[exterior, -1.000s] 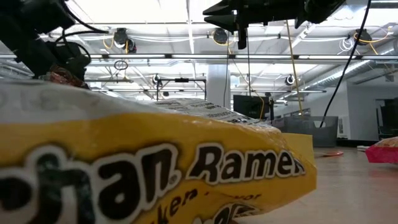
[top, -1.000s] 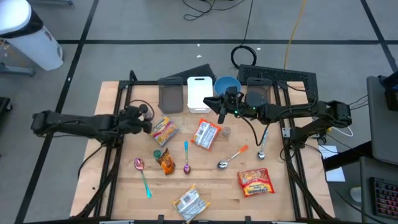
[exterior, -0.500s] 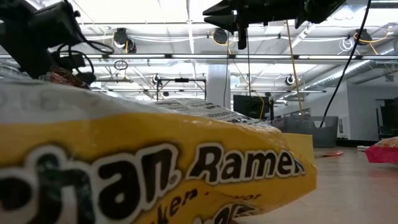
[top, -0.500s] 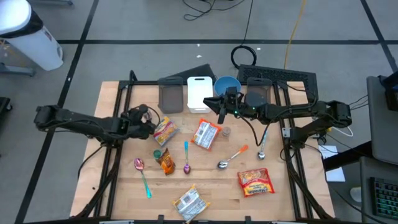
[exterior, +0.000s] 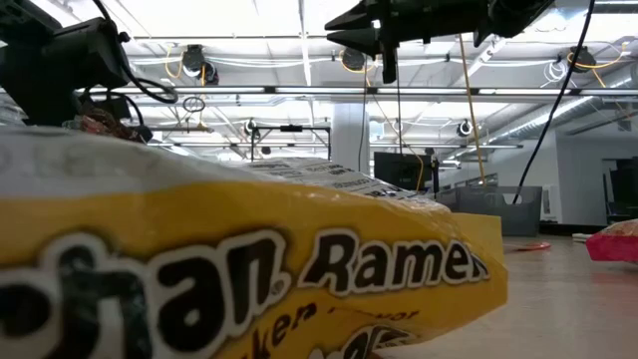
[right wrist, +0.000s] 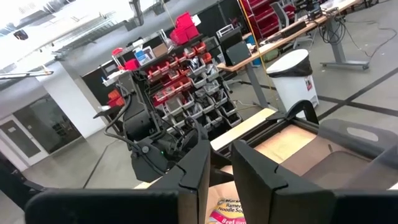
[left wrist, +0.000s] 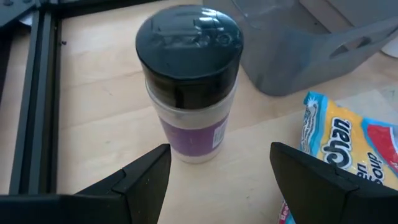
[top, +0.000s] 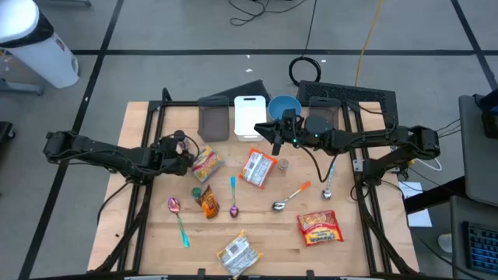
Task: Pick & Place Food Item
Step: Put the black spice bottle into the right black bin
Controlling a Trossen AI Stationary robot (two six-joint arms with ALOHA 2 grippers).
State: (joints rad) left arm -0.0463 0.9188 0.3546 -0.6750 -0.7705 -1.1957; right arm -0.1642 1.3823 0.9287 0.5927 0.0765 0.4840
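1. Grey floor with dark lines surrounds a wooden table (top: 268, 233) on a black frame; the right wrist view shows shelves of red bins and a white bin in the room behind.
2. Near the table's left side stands a jar (left wrist: 188, 81) with a black lid, clear body and purple label; the writing on the label is too small to read. In the high view it is mostly hidden under the left arm.
3. The left gripper (left wrist: 219, 171) hovers just short of the jar with its fingers open, touching nothing.
4. Just beside the jar lies a yellow ramen packet (top: 205, 162) with a blue edge; only part of its lettering shows in the left wrist view.
5. Along the back edge stand a grey tub (top: 212, 121), a white tub, a blue bowl (top: 284, 105) and a dark container (top: 317, 123). I cannot tell what any of them holds.
6. The right gripper (top: 278, 134) hangs in front of the white tub and bowl, its fingers nearly pressed together and holding nothing.
7. A white and orange packet (top: 258, 167) lies mid-table, a red noodle packet (top: 320, 227) toward the front right, and a silver-grey packet (top: 236, 252) at the front edge.
8. Several spoons (top: 233, 194) lie between the packets, with a small orange pouch (top: 208, 200) close by.
9. In the low view a yellow packet (exterior: 249, 269) fills the foreground and reads "Ramen".
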